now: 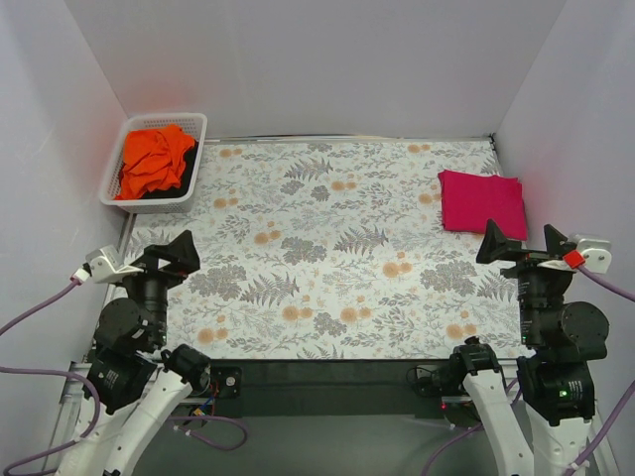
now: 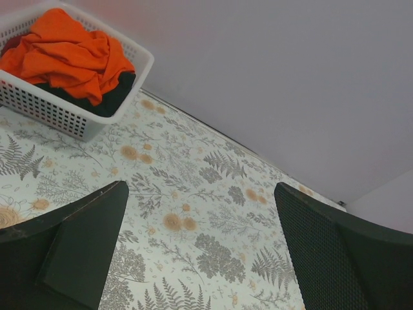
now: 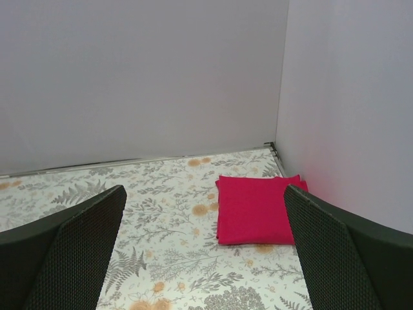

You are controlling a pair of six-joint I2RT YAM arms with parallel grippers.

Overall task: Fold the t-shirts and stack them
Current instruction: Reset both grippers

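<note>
**While both grippers hang spread, one shirt lies folded and one sits in the basket**

Since its two dark fingers stand wide apart with only tabletop between them, the left gripper is released and carries nothing. It hangs above the near left part of the floral table cover. Ahead of it and off to its left, well apart, the white slatted basket stands in the far corner. An orange t-shirt lies crumpled inside, heaped up past the rim. A dark garment shows beneath it, on the side of the basket nearer this gripper's right finger; what kind of garment it is cannot be told.

The right gripper is likewise spread and grasps nothing, its mesh-textured fingers framing bare floral pattern. Ahead of it, well apart, the magenta-pink t-shirt lies flat on the cover, folded into a neat rectangle. From the wrist camera it sits in the gap between the fingers, closer to the right finger, with its far right corner just beside the right side wall. A strip of cover separates it from the back wall.

Neither shirt touches a gripper, and the two shirts lie well apart, at opposite sides of the table.
</note>
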